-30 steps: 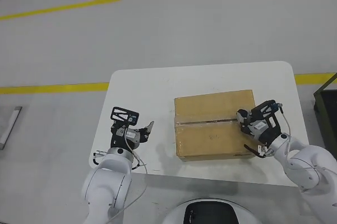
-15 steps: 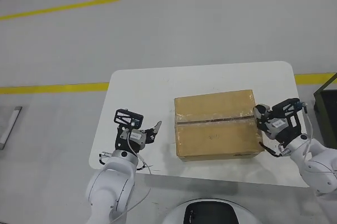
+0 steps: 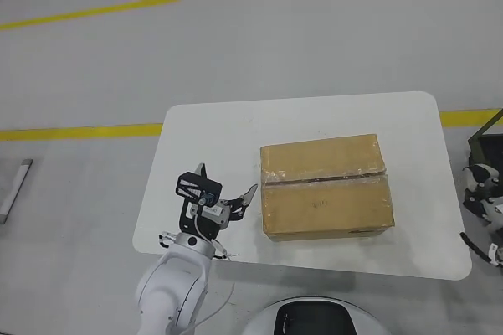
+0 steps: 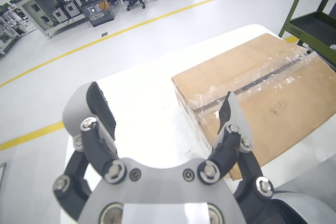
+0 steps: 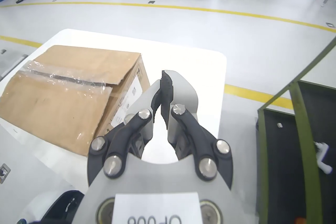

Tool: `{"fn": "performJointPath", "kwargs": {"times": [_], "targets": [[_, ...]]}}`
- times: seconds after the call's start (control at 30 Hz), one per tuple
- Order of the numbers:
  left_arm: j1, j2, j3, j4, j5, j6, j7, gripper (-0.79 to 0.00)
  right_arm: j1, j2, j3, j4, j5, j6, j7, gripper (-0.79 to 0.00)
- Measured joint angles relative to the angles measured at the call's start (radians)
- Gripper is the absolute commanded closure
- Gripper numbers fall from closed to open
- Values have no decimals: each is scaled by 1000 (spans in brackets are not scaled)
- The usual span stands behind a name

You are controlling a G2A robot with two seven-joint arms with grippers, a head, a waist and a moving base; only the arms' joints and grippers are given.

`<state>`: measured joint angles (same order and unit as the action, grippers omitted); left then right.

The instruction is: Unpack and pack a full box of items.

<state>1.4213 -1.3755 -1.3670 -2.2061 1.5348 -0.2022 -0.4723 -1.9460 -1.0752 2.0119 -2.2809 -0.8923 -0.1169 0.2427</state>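
Box (image 4: 262,93) beside left end effector (image 4: 160,92)

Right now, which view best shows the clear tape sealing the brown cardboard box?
Left wrist view: clear tape appears largest, on the brown cardboard box. Right wrist view shows it smaller; top view, whole but smallest.

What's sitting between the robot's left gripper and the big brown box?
Nothing. In the top view, just a short stretch of bare white table lies between the left gripper and the cardboard box.
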Motion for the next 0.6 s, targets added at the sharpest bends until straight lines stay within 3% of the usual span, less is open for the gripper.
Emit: {"fn": "performJointPath", "kwargs": {"times": [0.03,0.1,0.23,0.33,0.6], "targets": [[1,0,0,-1,0,0,0,-785,-27,-2,8,-9,2,8,-10,-2],[0,0,0,-1,0,0,0,-785,-28,-3,8,-10,3,9,-12,-17],[0,0,0,-1,0,0,0,-785,-22,-2,7,-8,2,8,-10,-273],[0,0,0,-1,0,0,0,-784,-22,-2,7,-8,2,8,-10,-363],[0,0,0,-1,0,0,0,-784,-22,-2,7,-8,2,8,-10,-367]]}}
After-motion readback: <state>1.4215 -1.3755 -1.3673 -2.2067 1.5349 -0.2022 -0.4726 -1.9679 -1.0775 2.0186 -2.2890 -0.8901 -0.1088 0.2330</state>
